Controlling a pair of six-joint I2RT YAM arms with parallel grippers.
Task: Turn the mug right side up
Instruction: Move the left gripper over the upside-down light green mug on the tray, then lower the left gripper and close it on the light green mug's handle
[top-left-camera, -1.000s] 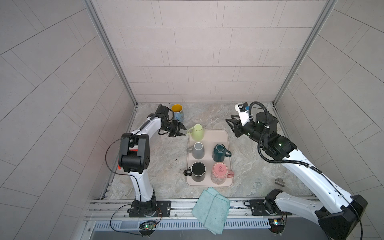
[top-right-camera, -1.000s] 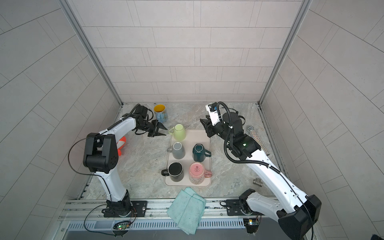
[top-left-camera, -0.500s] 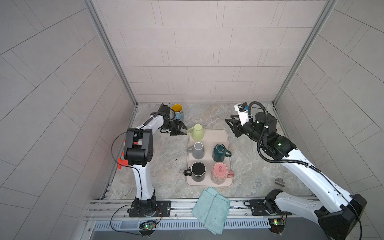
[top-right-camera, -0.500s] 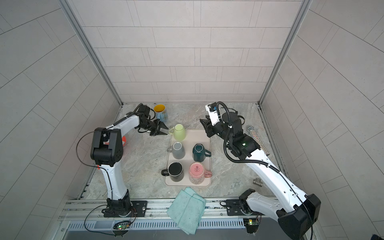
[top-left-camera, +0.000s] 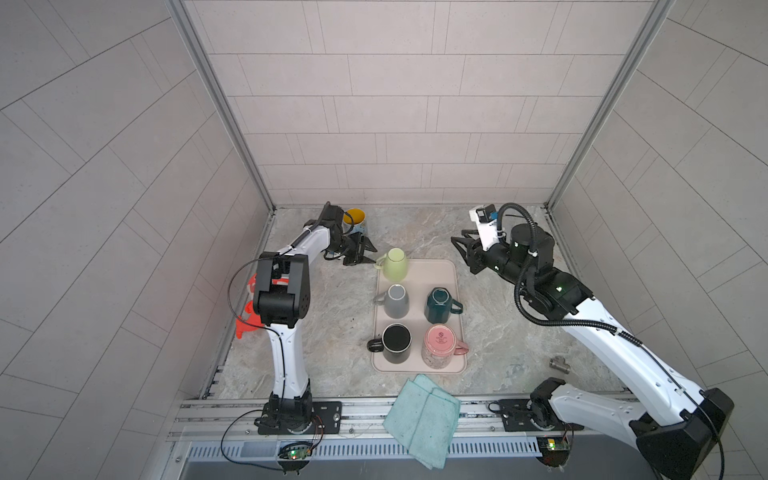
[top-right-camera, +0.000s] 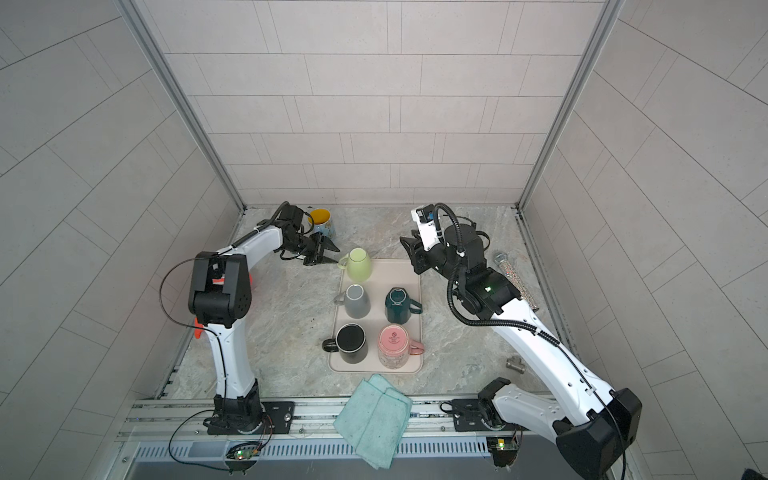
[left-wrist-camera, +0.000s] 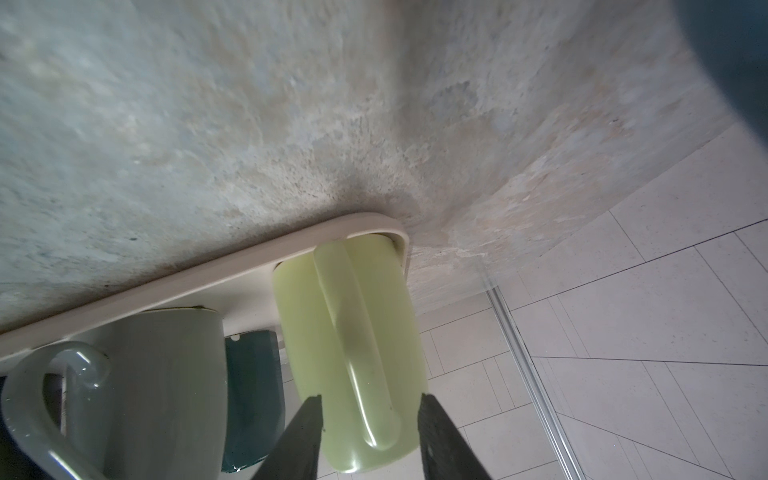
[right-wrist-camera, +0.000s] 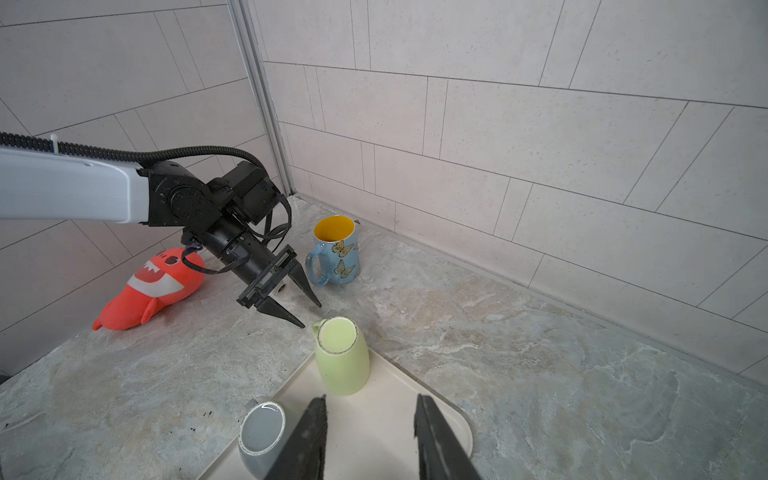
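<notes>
- Pale green mug (top-left-camera: 395, 266): upside down, base up, in the corner of the tray (top-left-camera: 434, 272), just ahead of the left fingers (top-left-camera: 368, 252). Its handle points into their gap.
- Left fingers: moderately apart, holding nothing. Contact with the handle cannot be told.
- Right fingers (top-left-camera: 463, 245): apart, empty, the mug near, beyond their tips.
- Step, as judged: approach to grasp. Advised: centre the handle between the tips, close firmly, and lift clear of the tray rim and grey mug (top-left-camera: 395, 300) before rotating.
</notes>
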